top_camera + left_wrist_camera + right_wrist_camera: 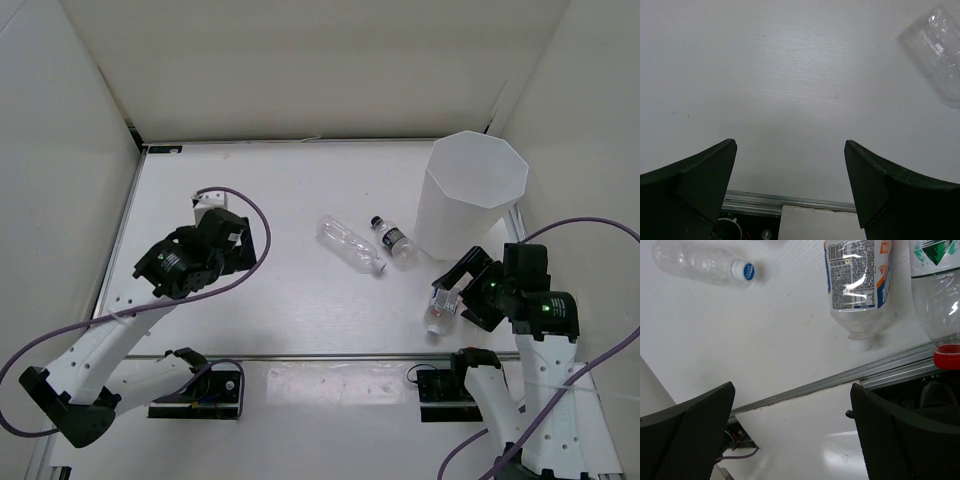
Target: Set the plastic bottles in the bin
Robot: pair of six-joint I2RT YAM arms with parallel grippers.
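The tall white bin (470, 195) stands at the far right. A long clear bottle with a white cap (350, 243) and a short one with a black cap (392, 238) lie left of it. The long one also shows in the right wrist view (700, 262) and the left wrist view (937, 50). A labelled bottle with a white cap (440, 308) lies just left of my right gripper (462, 295), which is open and empty. In the right wrist view this labelled bottle (855, 285) lies beside a red-capped bottle (940, 300), both ahead of the open gripper (792, 386). My left gripper (238, 245) is open and empty over bare table (790, 145).
A metal rail (320, 355) runs along the table's near edge, also in the right wrist view (840, 380). White walls enclose the table on three sides. Purple cables loop from both arms.
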